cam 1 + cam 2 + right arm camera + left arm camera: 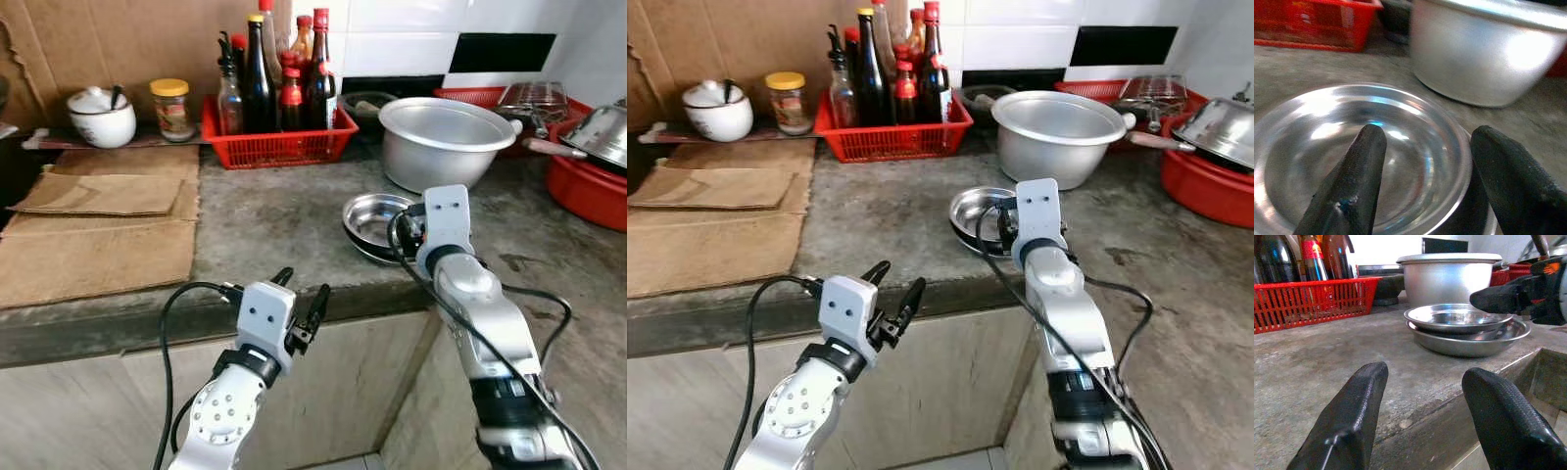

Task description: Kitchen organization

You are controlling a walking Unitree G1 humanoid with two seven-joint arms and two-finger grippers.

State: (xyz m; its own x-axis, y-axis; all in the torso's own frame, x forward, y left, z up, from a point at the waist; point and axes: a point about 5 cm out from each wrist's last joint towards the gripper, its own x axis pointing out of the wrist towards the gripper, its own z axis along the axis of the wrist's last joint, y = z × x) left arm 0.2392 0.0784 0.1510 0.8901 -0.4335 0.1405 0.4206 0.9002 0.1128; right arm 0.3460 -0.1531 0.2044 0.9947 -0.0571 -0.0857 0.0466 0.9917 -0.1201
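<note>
Two shallow steel plates lie stacked on the grey stone counter, close to its front corner. My right gripper hovers open just over their near rim; one finger sits above the top plate's hollow, while the other finger is outside the rim. My left gripper stands open just above the counter's front edge, left of the plates, holding nothing.
A big aluminium pot stands right behind the plates. A red basket of sauce bottles is at the back, with a white lidded jar and a yellow-lidded glass jar to its left. Cardboard covers the left counter. A red basin is at the right.
</note>
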